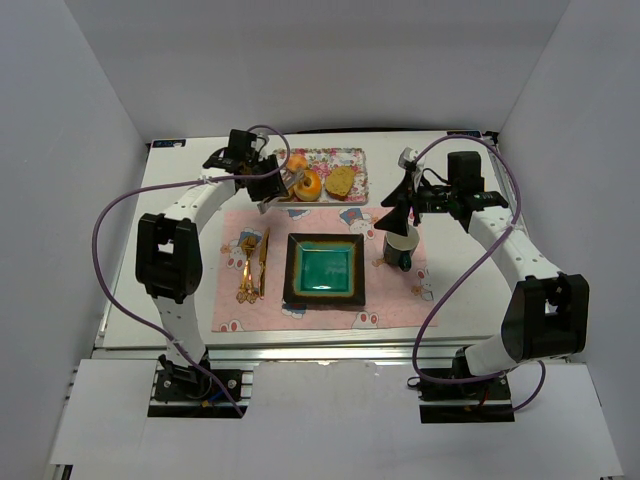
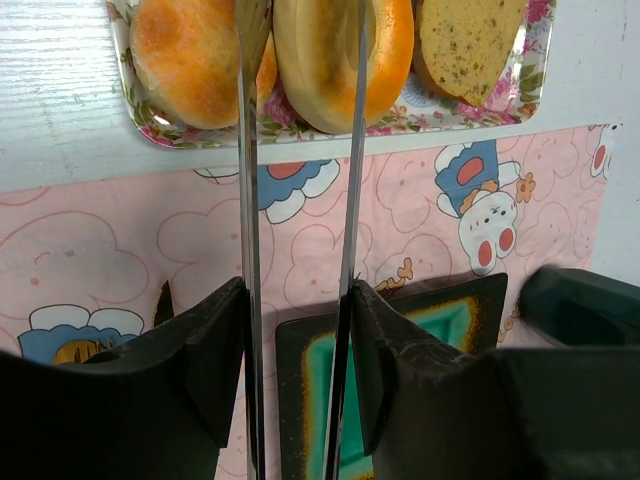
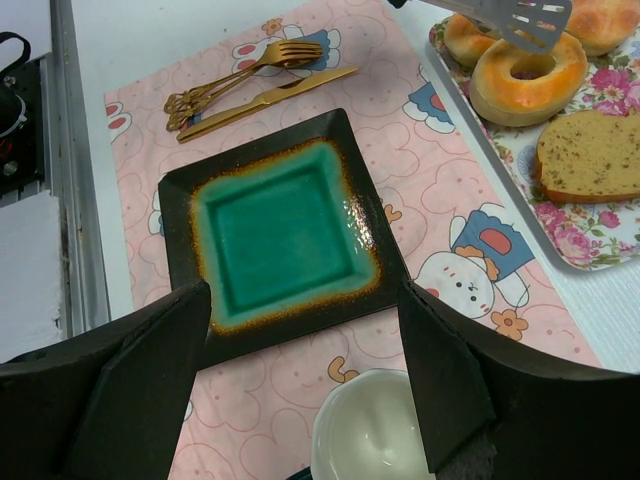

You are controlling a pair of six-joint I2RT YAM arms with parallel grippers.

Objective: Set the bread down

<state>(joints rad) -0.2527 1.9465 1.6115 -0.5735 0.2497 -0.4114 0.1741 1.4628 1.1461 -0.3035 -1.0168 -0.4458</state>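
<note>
Seen from the left wrist, the tray (image 2: pixel 150 130) is cut off by the top edge. Only the near parts of the ring (image 2: pixel 320 70), the slice (image 2: pixel 465 45) and a bun (image 2: pixel 185 60) show, and the ring's hole is partly out of frame.

The left tool (image 2: pixel 297 300) is clenched on tongs (image 2: pixel 247 200). Their two thin metal blades run forward from between its fingers to the ring. One blade lies at the ring's left edge beside the bun, and the other crosses its right part. I cannot tell whether they pinch the bread. Both pieces lie on the tray at the far side of the counter (image 1: pixel 470 290), with the slice just right of the ring.

The left arm stretches forward along the left side, its wrist at the tray's left end. The right arm reaches forward and bends in toward the middle. The right tool (image 1: pixel 397 222) points mostly left over a cup (image 3: pixel 375 430) and hides part of it from above. Its fingers are released and stand wide apart with nothing between them, over the far edge of the cup.
</note>
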